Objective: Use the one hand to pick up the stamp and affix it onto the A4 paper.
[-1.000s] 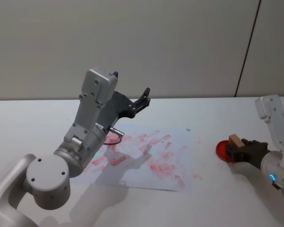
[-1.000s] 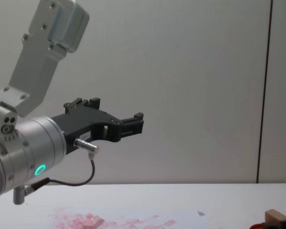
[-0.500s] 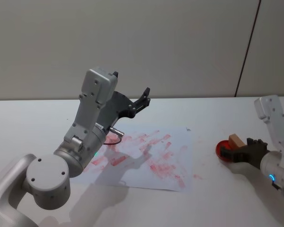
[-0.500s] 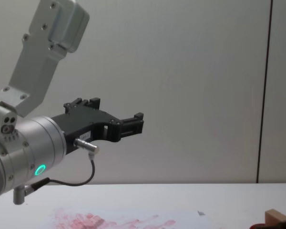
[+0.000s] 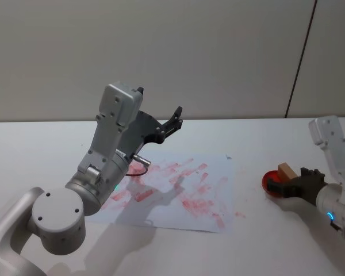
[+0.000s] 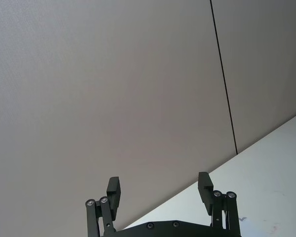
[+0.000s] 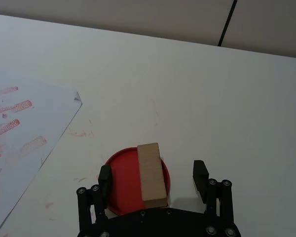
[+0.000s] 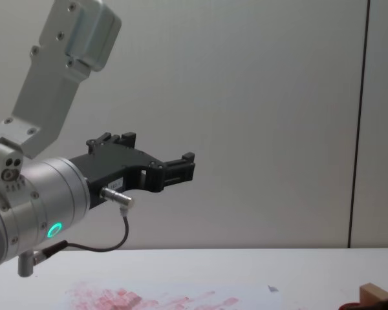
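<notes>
White tabletop [image 5: 40, 144], ink-smeared A4 paper [image 5: 178, 190], plain grey wall [image 5: 190, 52]

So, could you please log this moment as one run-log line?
right claw: open, straddling stamp | stamp: resting on red pad, not gripped | A4 paper: flat on table, ink-smeared | left claw: open, raised, idle

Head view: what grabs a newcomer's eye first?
The big left gripper, held up in the air above the table with open jaws, over the far left part of the A4 paper, which is smeared with blotchy red ink. At the right, the right gripper sits with open jaws on either side of the wooden stamp, which rests on a round red pad.
</notes>
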{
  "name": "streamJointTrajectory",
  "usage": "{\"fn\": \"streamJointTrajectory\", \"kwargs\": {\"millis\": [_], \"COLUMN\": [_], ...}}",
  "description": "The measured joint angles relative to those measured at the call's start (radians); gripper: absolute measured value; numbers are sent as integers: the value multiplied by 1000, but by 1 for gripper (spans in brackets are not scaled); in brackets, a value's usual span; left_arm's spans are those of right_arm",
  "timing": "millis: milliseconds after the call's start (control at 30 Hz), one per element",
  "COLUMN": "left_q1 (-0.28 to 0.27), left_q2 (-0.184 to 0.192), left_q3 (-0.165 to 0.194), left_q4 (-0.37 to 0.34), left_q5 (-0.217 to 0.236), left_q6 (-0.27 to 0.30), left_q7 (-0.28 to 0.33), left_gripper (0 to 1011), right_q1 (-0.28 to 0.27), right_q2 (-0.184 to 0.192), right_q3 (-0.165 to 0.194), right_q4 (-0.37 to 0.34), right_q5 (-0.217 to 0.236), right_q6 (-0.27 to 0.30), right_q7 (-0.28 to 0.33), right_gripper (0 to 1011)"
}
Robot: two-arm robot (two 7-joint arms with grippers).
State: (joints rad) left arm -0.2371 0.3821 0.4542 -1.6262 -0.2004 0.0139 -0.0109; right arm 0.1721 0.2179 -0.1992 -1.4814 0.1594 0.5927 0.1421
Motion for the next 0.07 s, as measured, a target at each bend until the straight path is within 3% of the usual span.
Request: {"fn": "streamJointTrajectory", "kwargs": {"millis": [67], "left_q1": [0], "left_q2": [0], "left_q3": [0], "left_q4": [0], "left_q5": [0], "left_q6": [0], "left_q7": [0], "left_gripper": [1001], "right_q1": [0], "right_q2": [0], "right_q3": [0], "right_q4": [0], "right_q5": [0], "right_q6": [0], "right_q7": [0], "right_gripper": [1003]}}
